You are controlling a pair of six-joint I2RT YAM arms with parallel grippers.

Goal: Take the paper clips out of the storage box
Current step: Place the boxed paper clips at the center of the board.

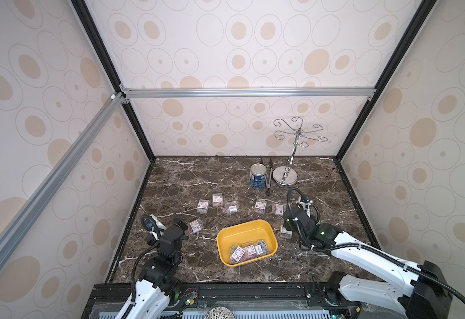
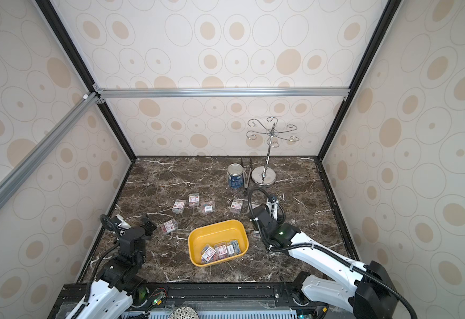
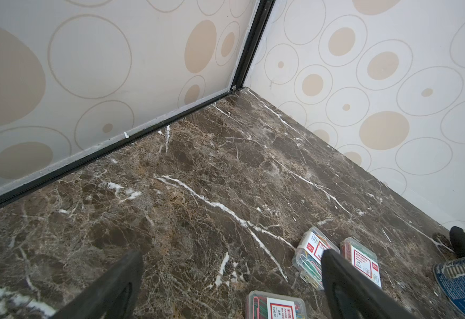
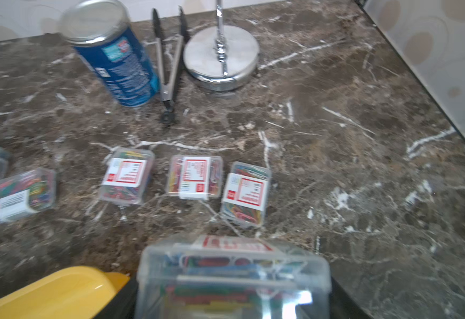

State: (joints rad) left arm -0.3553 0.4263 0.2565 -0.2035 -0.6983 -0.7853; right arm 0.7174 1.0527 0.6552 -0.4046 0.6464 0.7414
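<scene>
My right claw is closed on the held case, a clear box of coloured clips gripped by its sides. It sits just beside the right-hand rim of the yellow storage box, and I cannot tell whether it touches the dark marble desk. In both top views the storage box sits low in the middle of the frame. A small heap of paper clip cases lies in its near end, and its far end is bare yellow. More of these cases lie out on the desk, including three in a loose cluster above and left of the box. The blurred right wrist view shows three more in a row between the held case and the back of the desk. A lone case lies left of the box, near my left claw. That claw is spread wide and empty, and the left wrist view shows cases lying on the marble between its fingers. Toward the back of the desk, above and right of the box, a blue-labelled tin can stands upright. Black-tipped tongs lie just beside the can. A chrome hook stand stands on the other side of the tongs.
</scene>
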